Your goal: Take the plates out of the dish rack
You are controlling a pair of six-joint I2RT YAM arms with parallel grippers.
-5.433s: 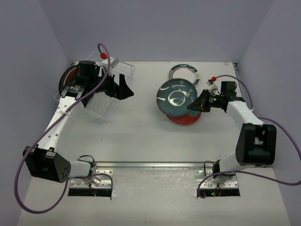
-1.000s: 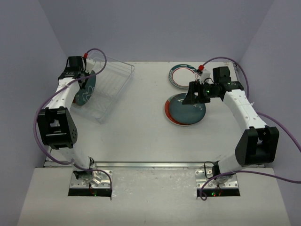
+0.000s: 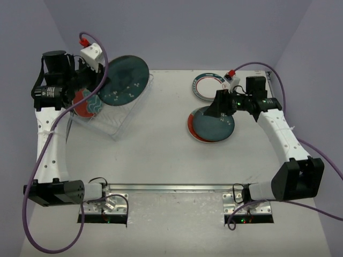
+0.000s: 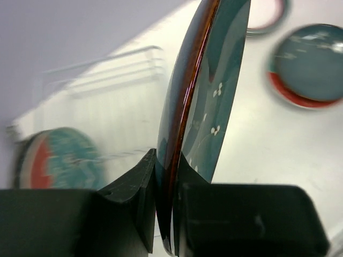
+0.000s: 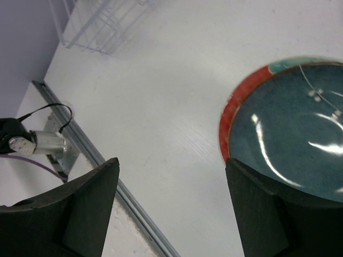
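Observation:
My left gripper (image 3: 102, 85) is shut on the rim of a dark teal plate (image 3: 124, 79) with small white flowers, held up over the clear dish rack (image 3: 115, 115). In the left wrist view my left gripper (image 4: 170, 182) pinches this plate (image 4: 206, 91) edge-on. A teal and red plate with white waves (image 3: 87, 103) still stands in the rack; it also shows in the left wrist view (image 4: 59, 160). My right gripper (image 3: 213, 111) is open and empty above a dark teal plate lying on a red and teal plate on the table. That plate shows in the right wrist view (image 5: 289, 118).
A white plate with a teal and red ring (image 3: 208, 85) lies flat at the back right. The rack's far corner shows in the right wrist view (image 5: 102, 24). A metal rail (image 3: 171, 187) runs along the near table edge, with the arm bases on its near side.

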